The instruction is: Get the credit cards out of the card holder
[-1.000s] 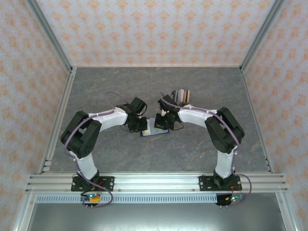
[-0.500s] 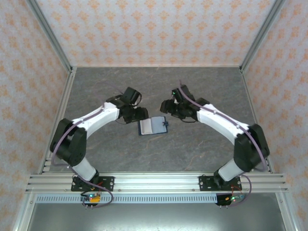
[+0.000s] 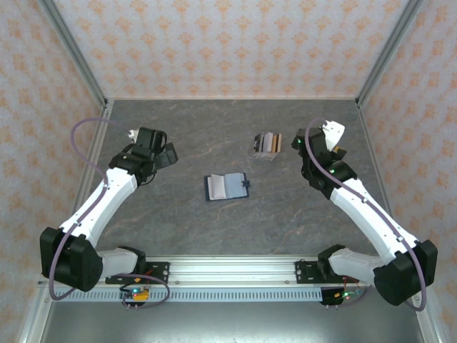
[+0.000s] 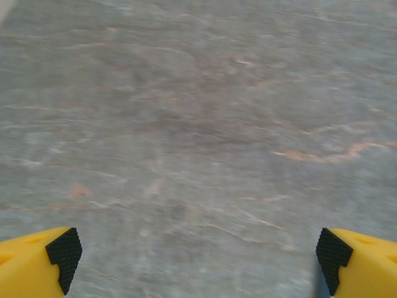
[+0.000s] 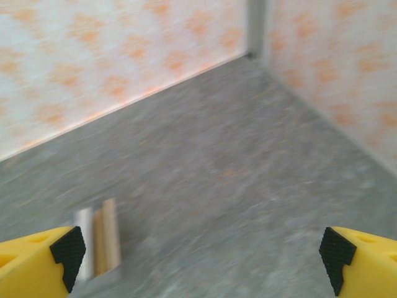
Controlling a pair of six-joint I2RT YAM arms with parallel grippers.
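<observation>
card holder point(image 3: 227, 186) is lying open, mid-table point(image 3: 285, 221), between both arms.
left gripper point(image 4: 198, 251) and right gripper point(image 5: 198, 251) are gaping wide, holding nothing; striped card stack point(image 3: 268, 143) is sitting apart, behind it.

Matt grey marbled table point(image 3: 285, 221), yellow plastic fingers point(image 4: 28, 270), matt black pads point(image 4: 64, 254)

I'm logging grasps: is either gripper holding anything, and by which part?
Nothing is held. The left gripper and right gripper stand open and empty; the card holder lies on the table, apart from both.
</observation>
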